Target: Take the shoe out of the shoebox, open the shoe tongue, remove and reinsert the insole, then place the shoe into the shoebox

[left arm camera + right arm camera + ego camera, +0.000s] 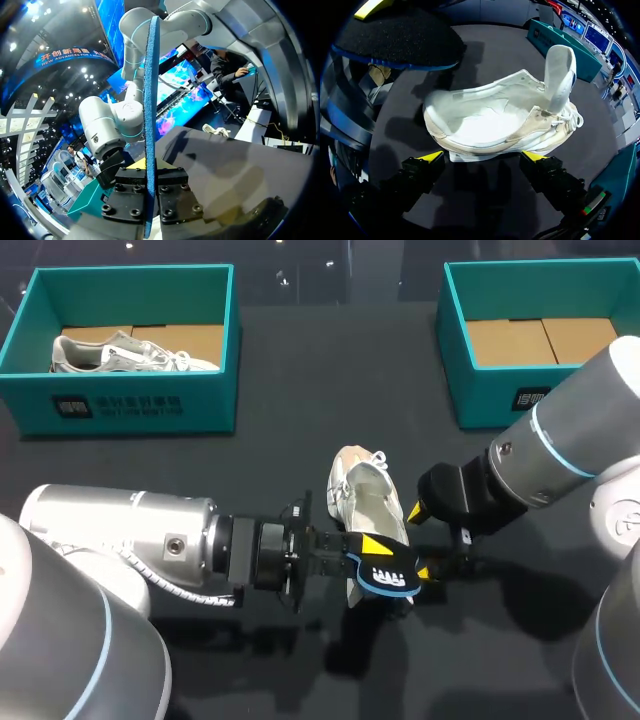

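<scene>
A white and beige shoe (365,502) stands on its sole mid-surface (300,380), toe to the far side, tongue (559,70) pulled upright. The insole (388,575), black with a blue edge, is pinched in the left gripper (148,172) just near of the heel. Far off, the teal left shoebox (125,405) holds another sneaker (125,352). The right shoebox (480,390) shows its cardboard floor.

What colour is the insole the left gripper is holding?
The insole is black with a blue edge, clearest in the head view.
</scene>
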